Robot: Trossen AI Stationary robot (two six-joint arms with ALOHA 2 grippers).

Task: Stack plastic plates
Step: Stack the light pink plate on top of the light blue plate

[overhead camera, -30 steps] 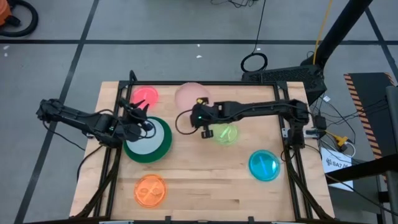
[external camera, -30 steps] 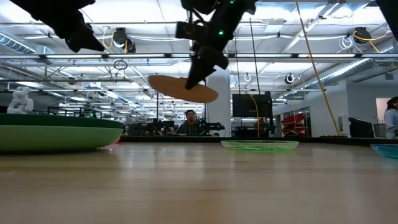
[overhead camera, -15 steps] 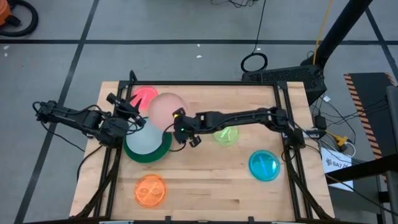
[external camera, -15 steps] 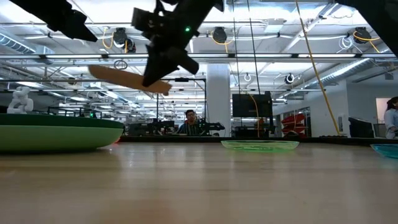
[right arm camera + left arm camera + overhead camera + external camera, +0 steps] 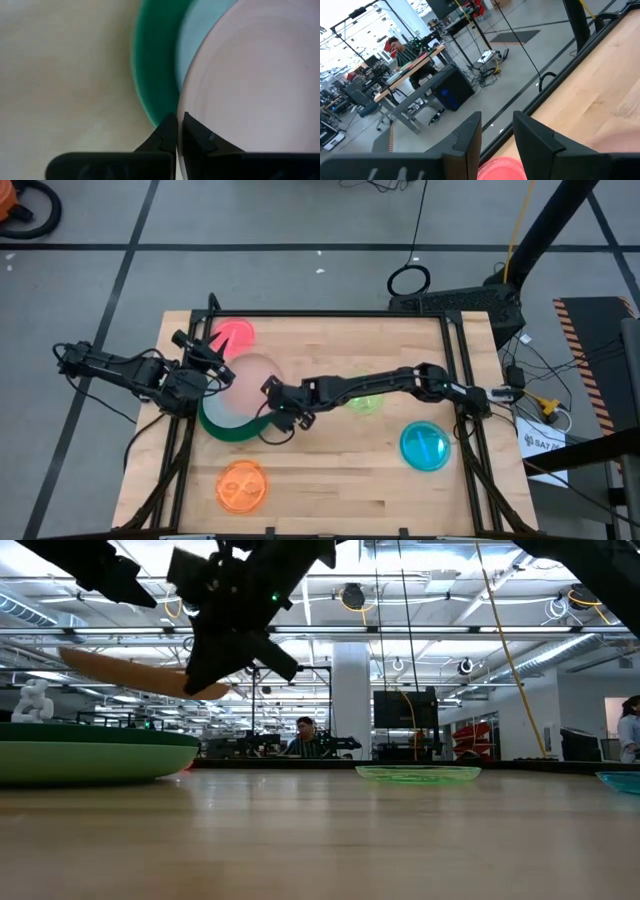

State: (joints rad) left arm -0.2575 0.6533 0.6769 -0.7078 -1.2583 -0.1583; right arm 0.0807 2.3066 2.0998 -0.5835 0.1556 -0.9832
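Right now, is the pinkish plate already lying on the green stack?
No, the low view shows the salmon plate tilted in the air above the dark green plate.

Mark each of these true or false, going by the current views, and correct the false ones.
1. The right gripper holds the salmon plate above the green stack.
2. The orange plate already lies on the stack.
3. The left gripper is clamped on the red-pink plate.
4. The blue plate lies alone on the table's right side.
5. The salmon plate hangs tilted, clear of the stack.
1. True. The right gripper is shut on the salmon plate over the dark green plate.
2. False. The orange plate lies by itself near the front edge of the table.
3. False. The left gripper is open and holds nothing; the red-pink plate lies on the table.
4. True. The blue plate lies there with nothing on it.
5. True. The low view shows it tilted, above the stack.
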